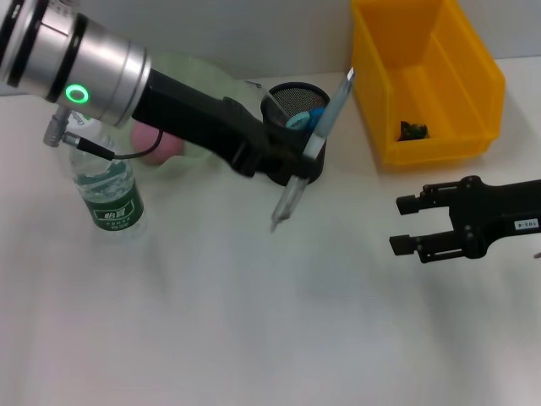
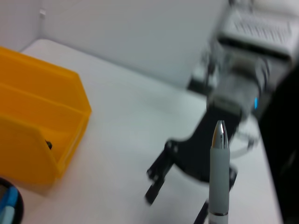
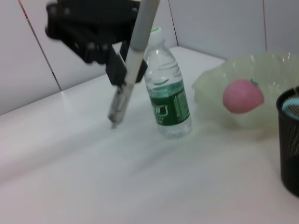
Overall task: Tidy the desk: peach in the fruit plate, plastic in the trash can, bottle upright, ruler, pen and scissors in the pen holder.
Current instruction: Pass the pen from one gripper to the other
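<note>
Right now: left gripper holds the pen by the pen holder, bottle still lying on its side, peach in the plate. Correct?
Not quite. The bottle stands upright, as the right wrist view shows. The rest holds: left gripper grips the pen beside the pen holder, and the peach sits in the plate.

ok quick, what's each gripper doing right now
Left gripper: shut on the pen, held tilted beside the pen holder.
Right gripper: open, holding nothing, above the table near the yellow bin.

Left claw (image 1: pixel 306 161) hides pen holder (image 1: pixel 297 100) front; small dark item in yellow bin (image 1: pixel 473 93) unidentifiable.
</note>
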Controlling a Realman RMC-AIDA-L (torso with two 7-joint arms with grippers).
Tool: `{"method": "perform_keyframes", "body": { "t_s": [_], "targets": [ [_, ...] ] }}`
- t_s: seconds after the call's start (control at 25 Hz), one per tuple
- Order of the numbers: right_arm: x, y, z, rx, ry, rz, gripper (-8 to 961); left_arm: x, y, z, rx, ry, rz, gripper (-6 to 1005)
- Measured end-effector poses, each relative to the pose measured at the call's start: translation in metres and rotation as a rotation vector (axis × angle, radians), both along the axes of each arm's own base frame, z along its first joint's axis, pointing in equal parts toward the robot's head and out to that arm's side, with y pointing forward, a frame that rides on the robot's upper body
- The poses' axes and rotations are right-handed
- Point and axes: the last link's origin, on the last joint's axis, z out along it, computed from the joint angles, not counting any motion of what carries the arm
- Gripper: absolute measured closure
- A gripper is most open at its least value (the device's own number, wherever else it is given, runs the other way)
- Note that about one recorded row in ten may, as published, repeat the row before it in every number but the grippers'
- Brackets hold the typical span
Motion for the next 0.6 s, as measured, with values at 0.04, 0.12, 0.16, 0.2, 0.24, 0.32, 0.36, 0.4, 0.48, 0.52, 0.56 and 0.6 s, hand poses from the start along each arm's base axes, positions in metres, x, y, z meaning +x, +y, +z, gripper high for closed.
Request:
{"method": "perform_keyframes", "body": {
  "t_s": [0.04, 0.12, 0.16, 0.2, 0.24, 0.32, 0.36, 0.4, 0.48, 0.52, 0.56, 0.6],
  "targets": [
    [-0.0004, 0.0004, 0.0006, 0.011, 0.001, 0.013, 223, 0.0, -0.0001, 0.0024, -0.009, -0.028, 0.073, 868],
    [-0.0018, 0.0012, 0.0019, 0.034, 0.009, 0.039, 223, -0.0014, 0.0002, 0.0062, -0.03, -0.062, 0.208, 868],
    [-0.0029, 0.0008, 0.0026, 0.061, 0.024, 0.068, 223, -0.0015, 0.0002, 0.0065, -0.033, -0.064, 0.219, 868],
    [-0.0029, 0.0008, 0.0026, 0.061, 0.024, 0.068, 223, -0.0022, 0.0003, 0.0076, -0.04, -0.069, 0.258, 868],
    [-0.0034, -0.0001, 0.0025, 0.083, 0.034, 0.093, 223, -0.0024, 0.0002, 0.0082, -0.048, -0.069, 0.29, 868],
    [-0.0047, -0.0016, 0.0014, 0.137, 0.053, 0.146, 224, -0.0026, 0.0, 0.0089, -0.059, -0.067, 0.333, 868],
    [-0.0063, -0.0027, -0.0004, 0.192, 0.062, 0.203, 224, -0.0023, -0.0001, 0.0097, -0.082, -0.063, 0.412, 868],
    [-0.0063, -0.0027, -0.0004, 0.192, 0.062, 0.203, 224, -0.0023, -0.0001, 0.0095, -0.09, -0.061, 0.433, 868],
    [-0.0073, -0.0033, -0.003, 0.242, 0.056, 0.259, 224, -0.0018, 0.0001, 0.0081, -0.117, -0.056, 0.492, 868],
    [-0.0075, -0.0031, -0.0041, 0.269, 0.048, 0.29, 224, -0.0013, 0.0003, 0.0076, -0.13, -0.057, 0.517, 868],
    [-0.0079, -0.0028, -0.0064, 0.312, 0.034, 0.345, 224, 0.0001, 0.0002, 0.0072, -0.157, -0.072, 0.563, 868],
    [-0.0079, -0.0028, -0.0064, 0.312, 0.034, 0.345, 224, 0.0001, 0.0002, 0.0072, -0.157, -0.072, 0.563, 868]
  ]
}}
